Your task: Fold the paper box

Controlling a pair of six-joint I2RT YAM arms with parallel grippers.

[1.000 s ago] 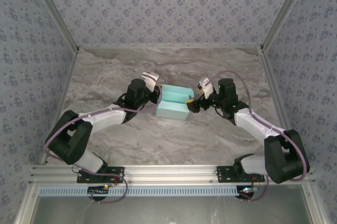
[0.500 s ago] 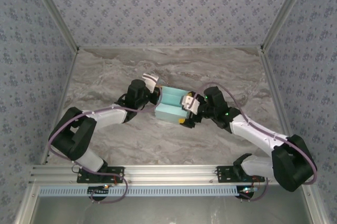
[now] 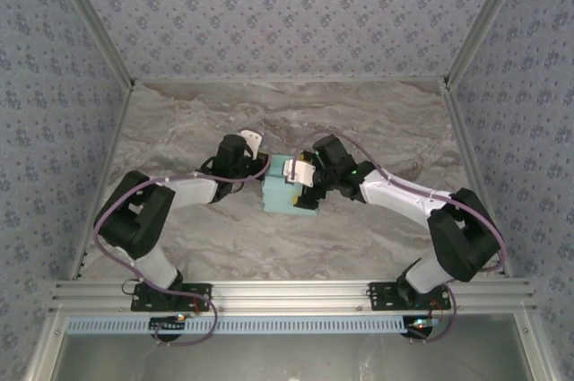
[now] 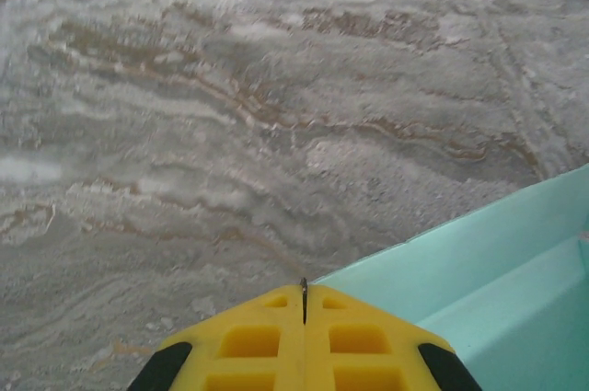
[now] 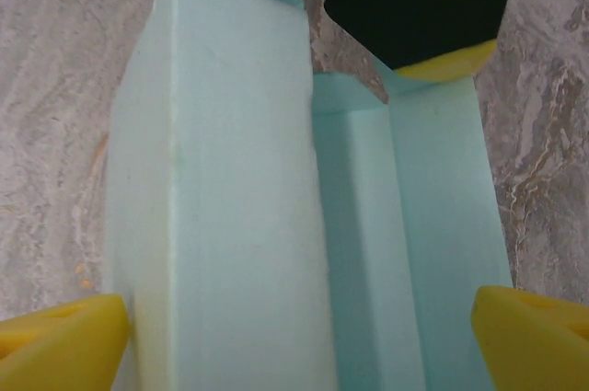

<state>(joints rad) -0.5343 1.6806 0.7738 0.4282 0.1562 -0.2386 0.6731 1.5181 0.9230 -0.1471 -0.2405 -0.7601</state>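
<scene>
Right wrist: smooth, creased paper box (image 5: 221, 179)

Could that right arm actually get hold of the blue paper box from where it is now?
Probably yes: the right end effector, open, sits astride the paper box, yellow fingers on either side, nothing between.

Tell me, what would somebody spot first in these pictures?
A pale blue-green paper box, half folded and open on top, is in the middle of the marbled table. The left gripper is shut beside its edge, and the right gripper straddles it, yellow fingers wide apart.
</scene>
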